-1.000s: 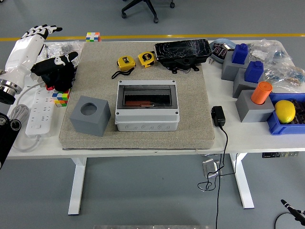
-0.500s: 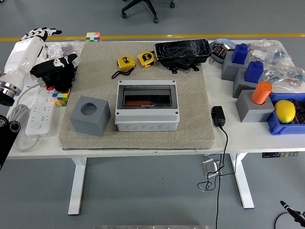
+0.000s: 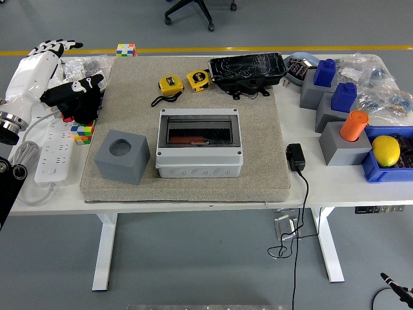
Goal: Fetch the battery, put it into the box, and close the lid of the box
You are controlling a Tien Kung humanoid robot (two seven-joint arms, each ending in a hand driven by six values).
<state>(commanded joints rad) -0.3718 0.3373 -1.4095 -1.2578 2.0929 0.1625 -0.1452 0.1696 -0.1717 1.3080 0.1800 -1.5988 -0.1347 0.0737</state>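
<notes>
Left robot hand [image 3: 57, 46], fingers spread, empty at counter's [image 3: 335, 184] far-left corner; lid-down grey plastic box [image 3: 200, 143] could block battery insertion.

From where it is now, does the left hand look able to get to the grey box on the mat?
Probably yes. The left hand is raised at the table's far left, fingers spread and empty; only the grey cube sits between it and the box, off the direct line.

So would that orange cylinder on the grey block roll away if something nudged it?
Probably not. The orange cylinder stands upright in the hole of a grey block, so a nudge wouldn't tip it. Though round, it would likely stay put.
</notes>
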